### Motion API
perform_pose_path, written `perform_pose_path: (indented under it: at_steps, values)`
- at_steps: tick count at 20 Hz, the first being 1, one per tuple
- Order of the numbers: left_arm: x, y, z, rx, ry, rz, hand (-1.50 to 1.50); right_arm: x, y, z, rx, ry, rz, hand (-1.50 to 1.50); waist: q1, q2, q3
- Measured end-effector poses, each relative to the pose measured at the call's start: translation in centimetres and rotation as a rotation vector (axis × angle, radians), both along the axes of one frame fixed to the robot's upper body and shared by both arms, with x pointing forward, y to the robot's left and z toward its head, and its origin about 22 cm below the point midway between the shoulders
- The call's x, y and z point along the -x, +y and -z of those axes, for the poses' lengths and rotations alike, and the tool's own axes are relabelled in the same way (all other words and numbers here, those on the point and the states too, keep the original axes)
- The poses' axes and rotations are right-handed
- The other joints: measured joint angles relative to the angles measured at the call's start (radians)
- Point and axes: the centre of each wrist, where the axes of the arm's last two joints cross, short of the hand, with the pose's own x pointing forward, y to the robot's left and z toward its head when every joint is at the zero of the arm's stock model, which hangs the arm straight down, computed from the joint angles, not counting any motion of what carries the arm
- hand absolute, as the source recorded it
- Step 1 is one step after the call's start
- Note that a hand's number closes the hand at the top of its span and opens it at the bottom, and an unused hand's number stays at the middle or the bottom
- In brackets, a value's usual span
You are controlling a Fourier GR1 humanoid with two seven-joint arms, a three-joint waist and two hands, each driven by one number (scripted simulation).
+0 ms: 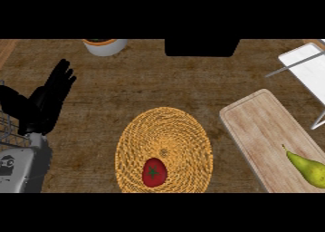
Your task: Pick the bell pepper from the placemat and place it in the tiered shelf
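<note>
Calling for a top-down cup around the round red bell pepper point(154, 172) on the woven straw placemat point(163, 131), black left hand point(44, 108) resting spread.

The red bell pepper point(154, 172) lay on the near part of the round woven straw placemat point(166, 136) on the brown desk point(158, 86). Right of it lay a pale wooden cutting board point(261, 131) carrying a green pear point(310, 169) at its near end. Behind that board stood the white tiered shelf point(314, 68), and the black left hand point(43, 108) was far left.
</note>
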Motion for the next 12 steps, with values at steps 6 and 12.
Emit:
perform_pose_path:
  at_steps: [6, 12]
  values:
    - [0.1, 0.3, 0.2, -0.002, 0.003, 0.002, 0.0, 1.1, -2.9, -0.8, -0.033, -0.087, -0.006, -1.5, 0.0, 0.0, 0.0]
    - [0.5, 0.6, 0.3, 0.001, 0.007, -0.001, 0.0, 4.5, -6.5, -2.6, -0.163, 0.007, -0.099, -1.5, -0.003, 0.0, 0.0]
